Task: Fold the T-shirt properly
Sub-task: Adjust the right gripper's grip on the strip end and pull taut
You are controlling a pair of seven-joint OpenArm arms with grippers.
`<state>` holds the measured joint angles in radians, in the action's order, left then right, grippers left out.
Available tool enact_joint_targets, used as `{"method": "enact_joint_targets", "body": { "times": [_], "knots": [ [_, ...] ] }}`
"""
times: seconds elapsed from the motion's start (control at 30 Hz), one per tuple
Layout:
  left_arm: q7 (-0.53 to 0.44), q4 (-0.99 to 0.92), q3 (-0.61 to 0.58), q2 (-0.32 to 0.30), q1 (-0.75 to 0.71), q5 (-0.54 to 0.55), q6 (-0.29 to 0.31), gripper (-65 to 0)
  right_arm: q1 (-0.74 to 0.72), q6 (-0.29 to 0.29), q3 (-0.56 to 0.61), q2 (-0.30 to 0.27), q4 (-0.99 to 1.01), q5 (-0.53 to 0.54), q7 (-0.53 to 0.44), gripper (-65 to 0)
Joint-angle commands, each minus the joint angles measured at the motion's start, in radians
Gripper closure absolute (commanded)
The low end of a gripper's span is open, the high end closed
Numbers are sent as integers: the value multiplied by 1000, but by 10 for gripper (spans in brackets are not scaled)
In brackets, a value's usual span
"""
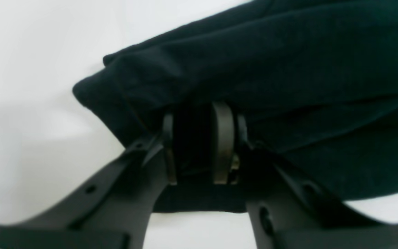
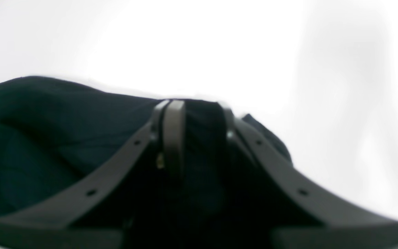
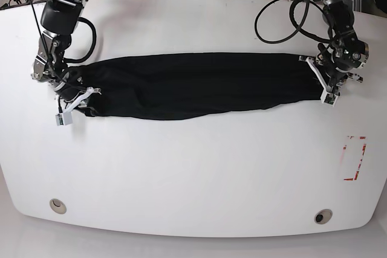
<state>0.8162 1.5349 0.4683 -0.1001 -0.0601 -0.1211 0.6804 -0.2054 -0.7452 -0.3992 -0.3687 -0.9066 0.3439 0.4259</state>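
Worktop: you have a broad white worktop (image 3: pixel 193 167) with rounded corners; two small round fittings sit near its front edge, and a red-outlined rectangle mark (image 3: pixel 355 158) lies near its right side in the base view.

T-shirt: the large plain black soft cloth T-shirt (image 3: pixel 199 86) lies on the worktop's far half, drawn out into one long, narrow band that runs crosswise between your two arms.

T-shirt shape: its far edge runs almost straight, while the near edge bulges and sags lower toward the base view's left. You can see soft lengthwise creases along the cloth and no print anywhere.

T-shirt ends: each end gathers into a bunched, layered fold where a hand takes it. In the left wrist view the folded edge shows stacked layers with a rounded corner over the white surface.

Left hand: your left hand (image 1: pixel 199 145), on the base view's right, has its dark fingers close together and pinching a thick fold of the T-shirt's end between the pads.

Right hand: your right hand (image 2: pixel 193 135), on the base view's left, pinches the other bunched end the same way, with black cloth filling the narrow gap between its fingers.

Cables: black cables (image 3: pixel 284 19) loop from the far arm on the right of the base view.
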Motion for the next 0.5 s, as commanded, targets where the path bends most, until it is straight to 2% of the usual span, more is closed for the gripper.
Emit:
{"method": "enact_joint_targets", "body": {
  "times": [0.0, 0.2, 0.47],
  "knots": [
    [104, -27, -4, 6, -24, -62, 18, -126, -6, 47, -7, -37, 2, -64, 41, -147],
    [108, -20, -4, 7, -22, -55, 18, -128, -12, 47, -8, -49, -29, -56, 78, -146],
    [110, -20, -3, 12, 15, -58, 18, -128, 1, 47, -17, -29, -311, -53, 259, -146]
  ]
}}
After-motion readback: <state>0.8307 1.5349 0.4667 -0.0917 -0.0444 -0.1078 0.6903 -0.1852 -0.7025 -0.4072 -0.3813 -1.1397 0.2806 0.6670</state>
